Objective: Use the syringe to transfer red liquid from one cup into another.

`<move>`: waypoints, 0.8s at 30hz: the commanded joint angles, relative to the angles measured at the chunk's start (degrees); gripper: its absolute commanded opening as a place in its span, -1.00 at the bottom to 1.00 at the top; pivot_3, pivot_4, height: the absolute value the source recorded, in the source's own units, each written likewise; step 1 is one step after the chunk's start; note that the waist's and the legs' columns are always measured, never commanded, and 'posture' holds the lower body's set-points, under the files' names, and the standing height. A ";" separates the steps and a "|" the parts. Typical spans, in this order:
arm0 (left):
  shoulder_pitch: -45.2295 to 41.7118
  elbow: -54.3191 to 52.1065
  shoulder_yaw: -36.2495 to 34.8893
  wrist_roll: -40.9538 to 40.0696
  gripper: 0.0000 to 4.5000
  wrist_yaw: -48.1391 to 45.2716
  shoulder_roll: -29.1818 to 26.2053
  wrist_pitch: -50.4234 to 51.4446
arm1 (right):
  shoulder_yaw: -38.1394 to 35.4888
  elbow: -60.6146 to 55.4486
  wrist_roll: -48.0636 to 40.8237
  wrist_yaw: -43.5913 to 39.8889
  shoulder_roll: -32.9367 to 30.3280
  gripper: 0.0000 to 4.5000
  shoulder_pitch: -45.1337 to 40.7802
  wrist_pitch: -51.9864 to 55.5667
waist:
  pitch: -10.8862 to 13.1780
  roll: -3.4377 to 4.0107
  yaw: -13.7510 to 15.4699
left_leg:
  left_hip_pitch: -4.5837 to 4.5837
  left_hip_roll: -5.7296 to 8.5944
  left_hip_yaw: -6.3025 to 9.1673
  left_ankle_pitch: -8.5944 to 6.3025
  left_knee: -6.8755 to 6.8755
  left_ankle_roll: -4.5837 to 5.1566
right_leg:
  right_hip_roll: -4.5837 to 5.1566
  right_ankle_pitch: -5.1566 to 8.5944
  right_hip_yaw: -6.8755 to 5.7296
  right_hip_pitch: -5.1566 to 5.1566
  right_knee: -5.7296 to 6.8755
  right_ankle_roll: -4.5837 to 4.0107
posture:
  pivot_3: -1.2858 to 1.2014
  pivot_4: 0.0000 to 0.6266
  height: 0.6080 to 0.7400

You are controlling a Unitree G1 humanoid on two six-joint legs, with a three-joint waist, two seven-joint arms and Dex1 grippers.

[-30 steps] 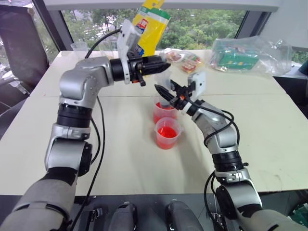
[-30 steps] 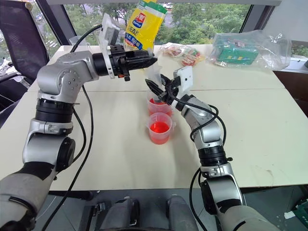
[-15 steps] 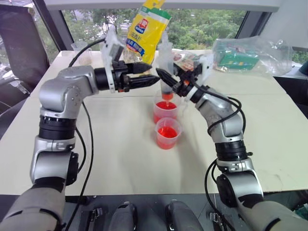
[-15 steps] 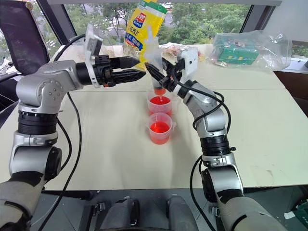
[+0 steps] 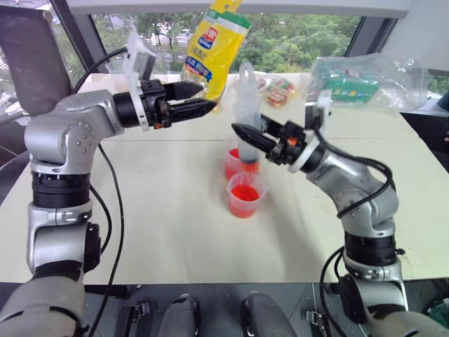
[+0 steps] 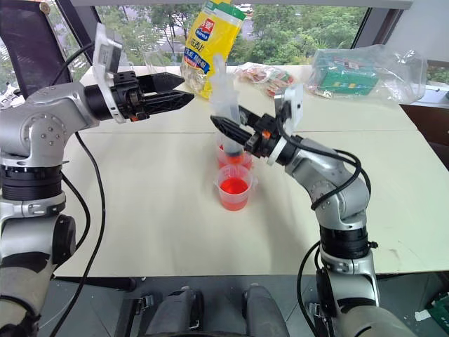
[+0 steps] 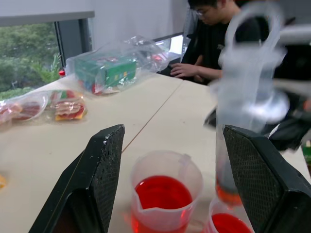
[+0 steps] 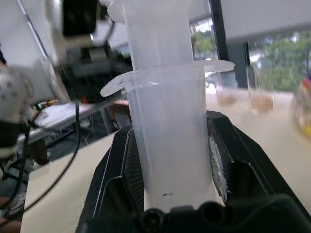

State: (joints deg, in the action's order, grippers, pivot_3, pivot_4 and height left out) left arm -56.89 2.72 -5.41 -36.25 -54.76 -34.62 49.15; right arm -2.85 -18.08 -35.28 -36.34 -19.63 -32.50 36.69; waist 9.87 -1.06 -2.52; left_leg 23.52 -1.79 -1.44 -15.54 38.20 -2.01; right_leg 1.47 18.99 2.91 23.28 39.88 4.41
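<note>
From the head, the right gripper (image 5: pixel 247 135) clamps the syringe (image 5: pixel 246 112) upright, its tip over the smaller cup, in front of the handled cup.

Left wrist view: the left gripper (image 7: pixel 182 160) gapes wide, empty, both cups beyond.

Right wrist view: fingers (image 8: pixel 127 165) pinch the barrel.

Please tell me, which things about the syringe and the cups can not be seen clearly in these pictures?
- Syringe fill level: the right gripper covers the middle of the barrel in the eye views; the right wrist view cuts off the lower part.
- Syringe tip: the left wrist view is blurred; touching the liquid or not cannot be told.
- Handled cup: partly hidden behind the syringe in the eye views.
- Smaller cup: cut off by the left wrist view's edge.
</note>
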 commanded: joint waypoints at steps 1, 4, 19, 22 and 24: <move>-2.50 -2.02 -1.63 -2.18 0.47 1.02 0.67 0.51 | 1.23 -2.73 1.57 0.26 -0.14 -0.37 1.90 -2.80 | 0.00 0.00 0.06 | 0.00 0.00 0.00 0.00 0.00 0.00 | 0.00 0.00 0.00 0.00 0.00 0.00 | 0.03 -0.52 1.00; -2.93 -1.57 -0.89 -2.08 0.47 1.72 1.99 -0.06 | 1.60 -2.88 1.93 0.44 -0.07 -0.37 2.48 -3.34 | 0.00 0.00 0.09 | 0.00 0.02 -0.01 0.00 0.01 0.00 | 0.00 0.00 0.00 -0.01 -0.01 0.00 | 0.03 -0.52 1.00; -4.86 6.06 4.80 2.14 0.47 -0.64 8.57 -6.38 | 1.97 -4.10 1.61 1.18 -0.34 -0.37 2.35 -3.13 | 0.00 0.00 0.15 | 0.00 0.02 -0.01 0.00 0.01 0.00 | -0.02 0.00 0.01 -0.01 -0.02 0.00 | 0.03 -0.52 1.00; -5.58 6.96 4.60 2.04 0.23 -0.67 10.03 -6.70 | 2.03 -4.43 1.45 1.15 -0.60 -0.37 2.61 -2.87 | 0.00 0.00 0.18 | 0.00 0.02 -0.01 0.00 0.01 0.00 | -0.02 0.00 0.01 -0.01 -0.02 0.00 | 0.03 -0.52 1.00; -5.85 7.08 4.42 1.63 -0.08 -1.01 10.53 -6.60 | 2.08 -4.60 1.36 1.19 -0.72 -0.37 2.85 -2.76 | 0.00 0.00 0.15 | 0.00 0.03 -0.01 0.00 0.01 0.00 | -0.02 0.00 0.01 -0.01 -0.02 0.00 | 0.03 -0.52 1.00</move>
State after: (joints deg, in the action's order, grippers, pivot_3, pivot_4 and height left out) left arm -61.19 10.41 -0.95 -34.30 -55.18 -24.29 43.18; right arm -0.45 -18.91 -32.79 -34.93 -20.23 -28.98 34.64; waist 9.87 -1.06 -2.38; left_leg 23.51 -1.78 -1.45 -15.54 38.21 -2.02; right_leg 1.43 18.99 2.91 23.27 39.86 4.41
